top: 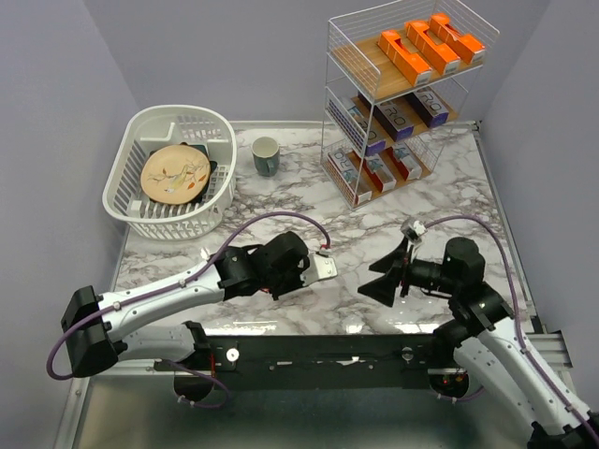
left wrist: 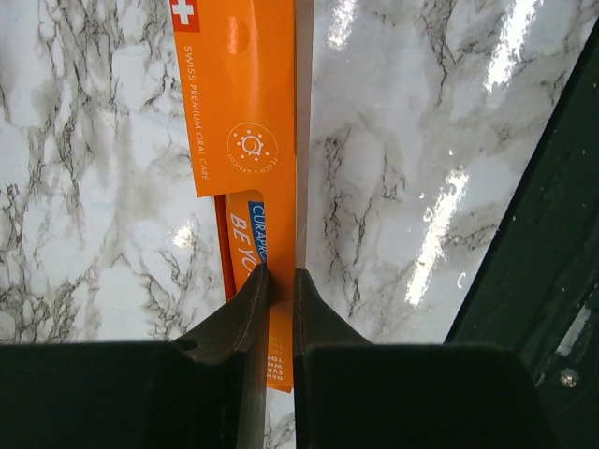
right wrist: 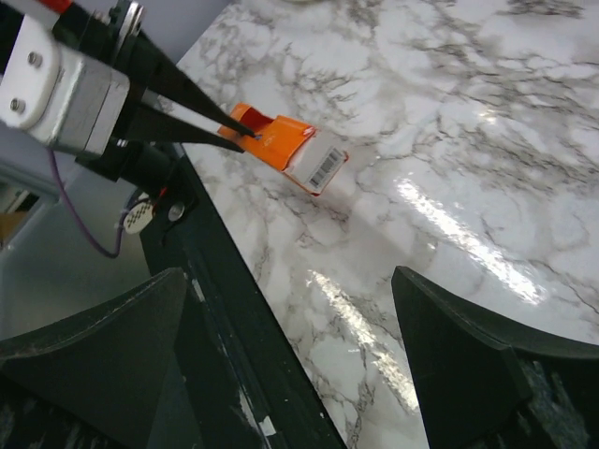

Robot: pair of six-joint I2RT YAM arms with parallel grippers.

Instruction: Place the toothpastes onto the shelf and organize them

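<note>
My left gripper (top: 314, 266) (left wrist: 279, 273) is shut on the near end of an orange toothpaste box (left wrist: 245, 103), which sticks out forward just above the marble table (top: 281, 201). The right wrist view shows that box (right wrist: 292, 150) pinched between the left fingers (right wrist: 201, 112), its barcode end pointing away. My right gripper (top: 386, 273) (right wrist: 290, 281) hangs open and empty to the right of it, facing it. On the shelf (top: 342, 112) at the back right lie three orange toothpastes (top: 430, 42) on top, silver-purple ones (top: 393, 117) in the middle, and white-red ones (top: 379, 170) at the bottom.
A white plastic basket (top: 126, 187) holding a patterned plate (top: 175, 173) stands at the back left. A grey-green mug (top: 266, 156) stands between basket and shelf. A black mounting rail (top: 318, 351) runs along the table's near edge.
</note>
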